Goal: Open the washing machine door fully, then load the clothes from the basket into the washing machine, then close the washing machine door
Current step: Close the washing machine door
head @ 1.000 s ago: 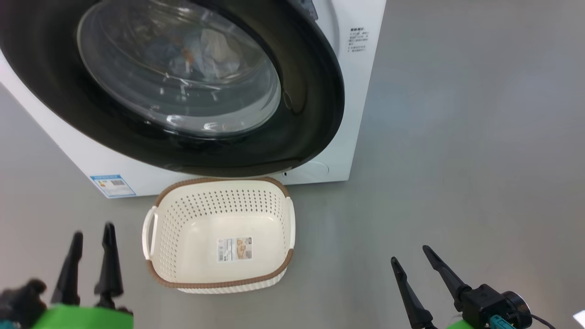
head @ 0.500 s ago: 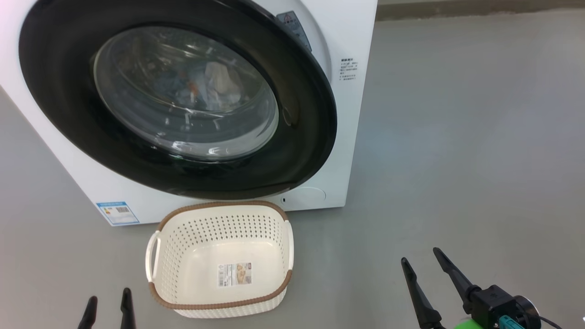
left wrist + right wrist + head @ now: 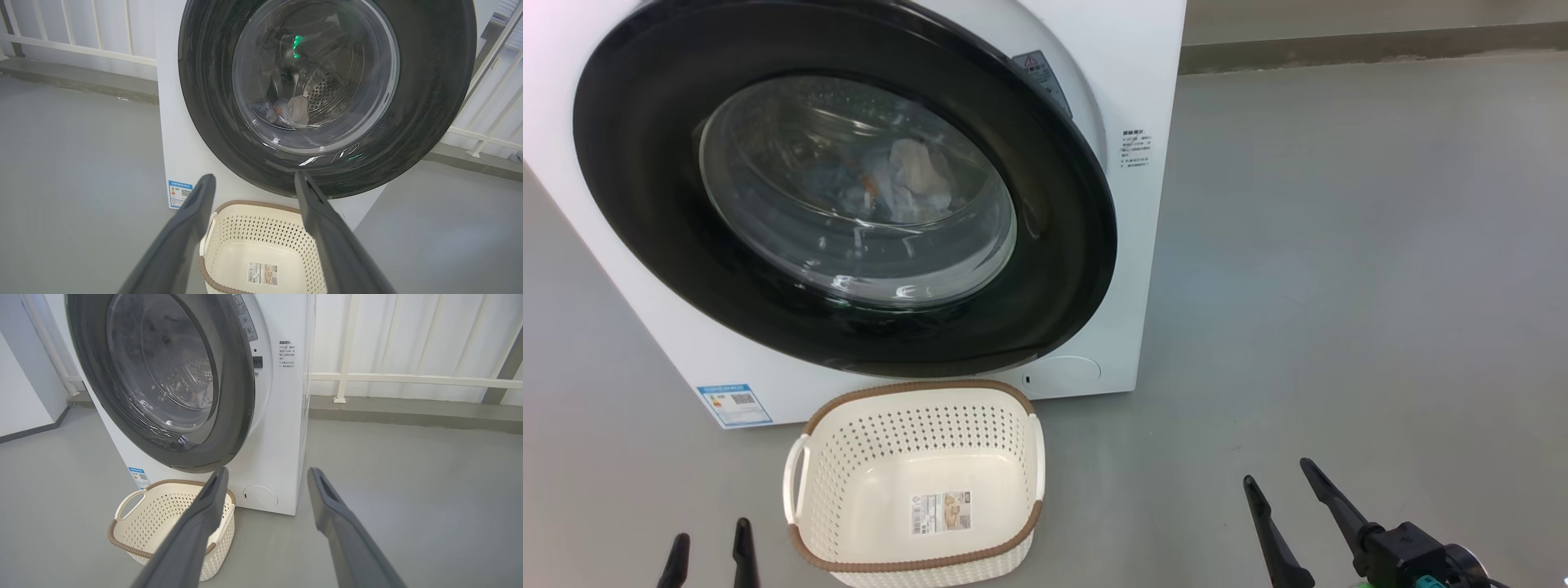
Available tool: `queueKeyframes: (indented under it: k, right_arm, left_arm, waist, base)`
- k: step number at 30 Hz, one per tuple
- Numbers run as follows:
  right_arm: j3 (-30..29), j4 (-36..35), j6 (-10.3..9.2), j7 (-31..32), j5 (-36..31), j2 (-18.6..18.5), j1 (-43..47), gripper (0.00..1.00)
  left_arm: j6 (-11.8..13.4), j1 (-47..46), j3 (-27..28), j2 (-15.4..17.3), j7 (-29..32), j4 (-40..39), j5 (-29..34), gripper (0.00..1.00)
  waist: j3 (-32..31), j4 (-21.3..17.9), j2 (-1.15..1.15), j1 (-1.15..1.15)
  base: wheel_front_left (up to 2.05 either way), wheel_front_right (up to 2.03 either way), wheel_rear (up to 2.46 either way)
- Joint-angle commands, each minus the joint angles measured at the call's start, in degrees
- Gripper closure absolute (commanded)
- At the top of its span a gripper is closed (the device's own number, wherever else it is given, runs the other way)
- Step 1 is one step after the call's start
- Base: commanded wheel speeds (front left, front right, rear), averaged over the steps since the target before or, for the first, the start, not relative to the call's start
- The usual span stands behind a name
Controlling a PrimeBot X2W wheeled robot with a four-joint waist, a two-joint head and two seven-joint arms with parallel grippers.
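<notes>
1. Washing machine (image 3: 1135, 245) – white front-loader standing on the grey floor (image 3: 1339, 286), taking up the head view from 9 o'clock round to 1 o'clock
2. Washing machine door (image 3: 1062, 261) – the black ring stands ajar, swung out from the white front; in the right wrist view the 3 o'clock edge looks proud of the panel, and it is not latched
3. Clothes (image 3: 907, 184) – a small heap of pale blue with an orange-brown patch plus cream cloth, seen through the glass bowl inside the drum, a little toward 1 o'clock from the window's centre
4. Basket (image 3: 907, 433) – upright on the floor at 6 o'clock below the door, its far rim just beside the machine's base; inside it only a label sticker (image 3: 941, 512) on the bottom
5. Blue label sticker (image 3: 734, 404) on the front's lower corner, at 10 o'clock from the basket
6. Left gripper (image 3: 710, 543) – at 7 o'clock in the head view, fingers spread, nothing between them, apart from the basket's near left corner
7. Right gripper (image 3: 1276, 472) – at 5 o'clock, fingers spread and empty, over bare floor well apart from the basket
8. White railing (image 3: 408, 379) runs behind the machine
</notes>
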Motion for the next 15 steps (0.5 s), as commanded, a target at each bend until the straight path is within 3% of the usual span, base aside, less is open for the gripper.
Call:
queueKeyframes:
  k: [1,4,5,6,7,15]
  right_arm:
    - [1.32,-1.29,0.09,-0.28,1.00,-0.21,-0.97,0.00]
    - [1.00,-1.39,0.09,-0.28,1.04,-0.21,-0.93,0.00]
    - [0.78,-1.48,0.09,-0.28,1.21,-0.21,-0.86,0.31]
    - [0.57,-1.76,0.09,-0.28,1.40,-0.21,-0.89,0.73]
    - [0.48,-2.03,0.09,-0.28,1.61,-0.21,-0.89,1.00]
    - [0.08,-1.74,0.09,-0.28,2.25,-0.21,-1.43,1.00]
  left_arm:
    - [-0.35,-0.64,2.00,0.16,-0.46,-1.51,0.58,0.00]
    - [-0.46,-0.71,2.14,0.01,-0.46,-1.37,0.91,0.00]
    - [-0.53,-0.67,2.23,-0.06,-0.46,-1.25,1.17,0.00]
    - [-0.57,-0.66,2.27,-0.08,-0.46,-1.20,1.28,0.00]
    - [-0.61,-0.67,2.35,-0.10,-0.46,-1.16,1.36,0.00]
    - [-0.90,-0.62,2.69,-0.19,-0.46,-1.45,1.99,0.00]
  waist:
    - [-0.02,0.04,0.00,0.00]
    - [0.02,0.26,0.00,0.00]
    - [0.08,0.50,0.00,0.00]
    - [0.14,0.61,0.00,0.00]
    - [0.22,0.74,0.00,0.00]
    - [1.35,1.92,0.00,0.00]
  base:
    - [0.00,0.00,0.00]
    - [0.00,0.00,0.00]
    - [0.00,0.00,0.00]
    - [0.00,0.00,0.00]
    - [0.00,0.00,0.00]
    - [0.00,0.00,0.00]
